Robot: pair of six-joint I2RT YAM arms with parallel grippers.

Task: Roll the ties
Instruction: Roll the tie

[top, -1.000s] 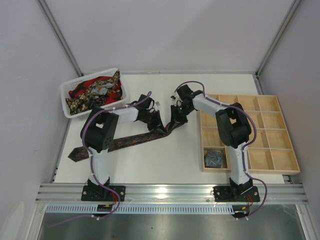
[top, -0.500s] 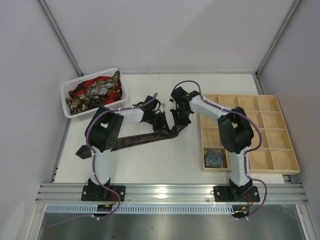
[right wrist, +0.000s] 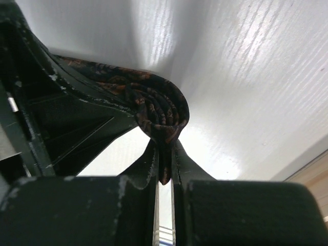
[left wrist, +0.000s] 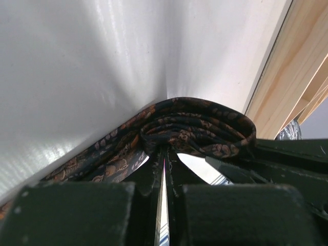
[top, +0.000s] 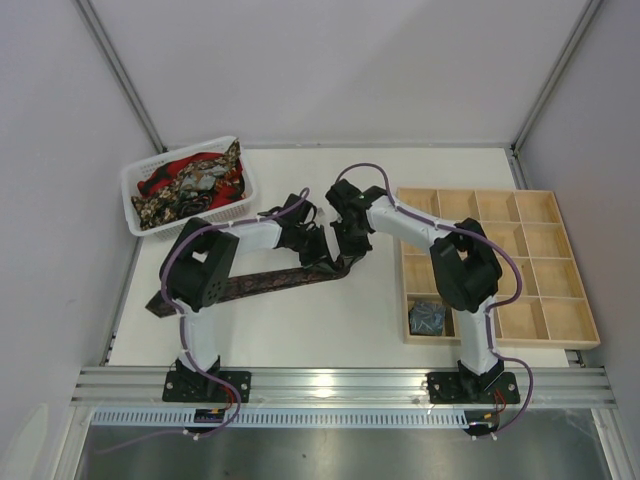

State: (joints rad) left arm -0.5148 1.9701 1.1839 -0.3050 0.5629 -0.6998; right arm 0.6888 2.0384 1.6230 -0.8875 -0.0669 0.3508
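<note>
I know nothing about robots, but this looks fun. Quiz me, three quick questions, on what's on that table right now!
1. True or false: the dark tie lying on the table is rolled up along its whole length.
2. Where is the rolled grey-blue tie? A) on the bare table B) in a compartment of the wooden tray C) hanging from an arm
3. What holds the heap of loose ties at the far left?
Key: 1 false, only one end is coiled; 2 B; 3 the white basket.
</note>
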